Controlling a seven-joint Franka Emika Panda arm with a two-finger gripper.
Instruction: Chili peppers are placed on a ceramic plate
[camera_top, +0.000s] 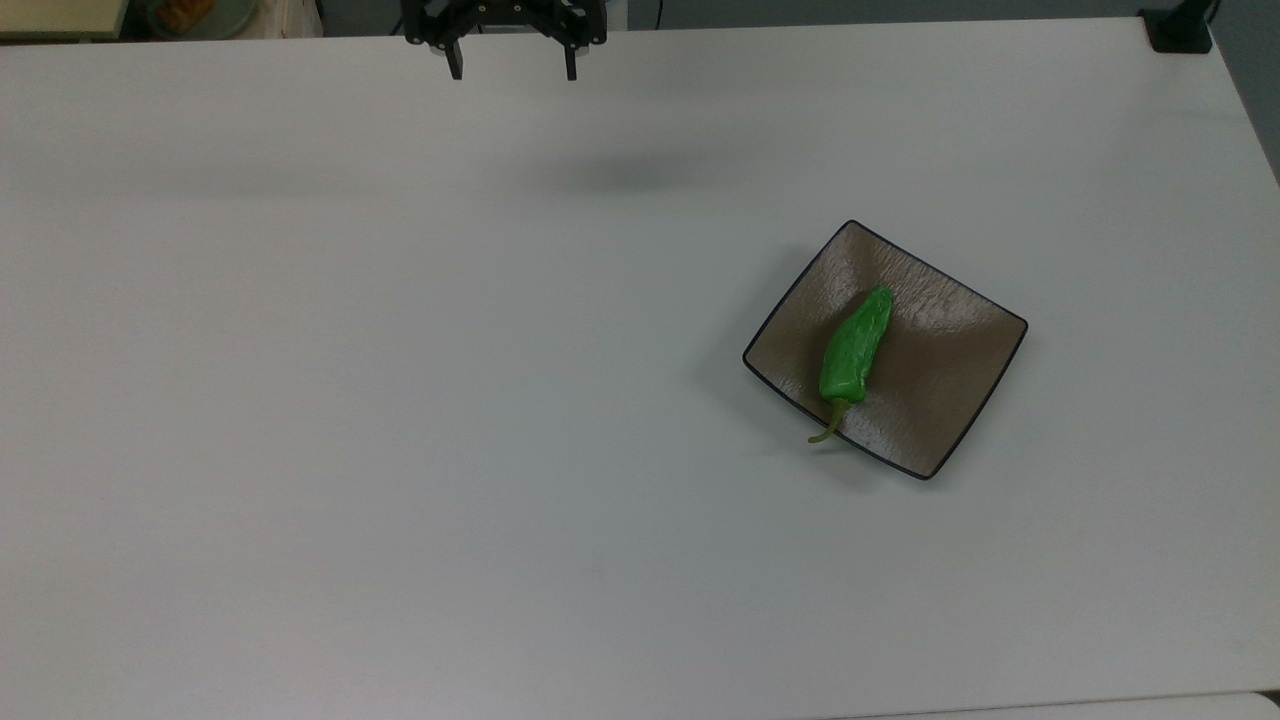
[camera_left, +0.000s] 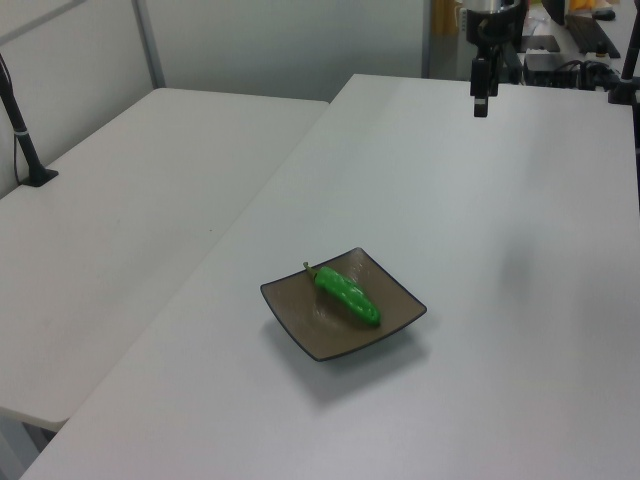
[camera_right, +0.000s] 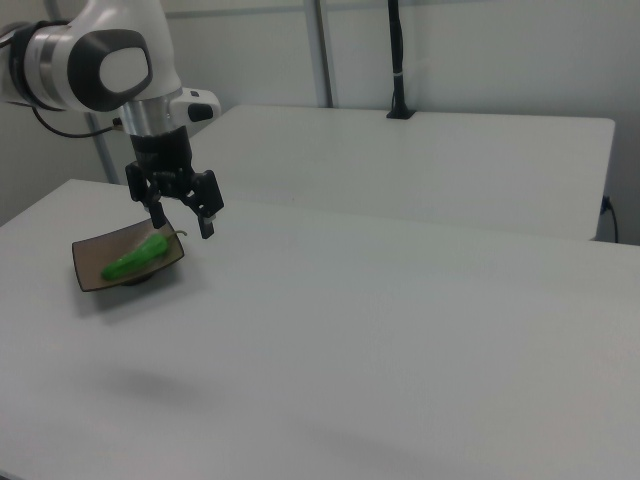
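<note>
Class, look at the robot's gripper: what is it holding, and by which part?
Nothing. The gripper hangs open and empty above the table's far edge, while the chili pepper lies on the ceramic plate.

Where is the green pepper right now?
The chili pepper lies on the ceramic plate, toward the top view's right, its stem poking over the plate's near edge. The end effector is far off, open.
</note>
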